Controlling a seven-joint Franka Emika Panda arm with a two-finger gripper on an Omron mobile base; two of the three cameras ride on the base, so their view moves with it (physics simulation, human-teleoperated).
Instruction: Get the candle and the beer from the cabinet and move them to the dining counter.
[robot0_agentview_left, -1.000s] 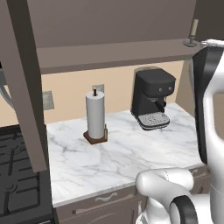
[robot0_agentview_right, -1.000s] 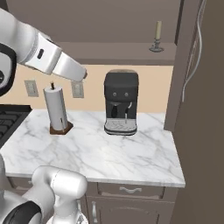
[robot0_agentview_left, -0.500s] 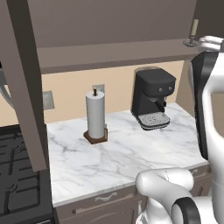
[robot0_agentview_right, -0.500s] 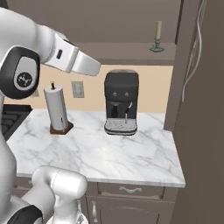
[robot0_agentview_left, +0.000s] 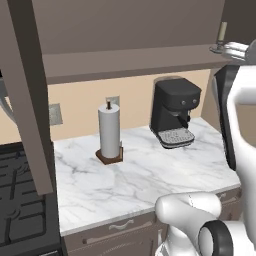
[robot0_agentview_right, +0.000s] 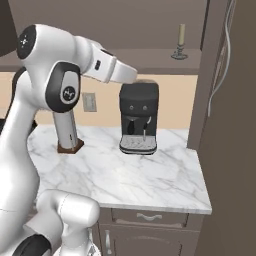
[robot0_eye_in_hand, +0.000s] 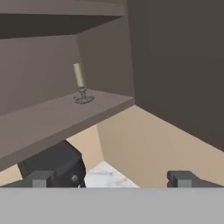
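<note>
Open cabinet (robot0_eye_in_hand: 52, 118) shelf with candle (robot0_eye_in_hand: 79, 83) upright, marble worktop (robot0_agentview_left: 150, 175) with paper-towel roll (robot0_agentview_left: 109, 132), coffee machine (robot0_agentview_left: 173, 112)

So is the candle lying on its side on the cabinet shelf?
No, the candle stands upright in its small round holder on the cabinet shelf, near the shelf's back corner.
</note>
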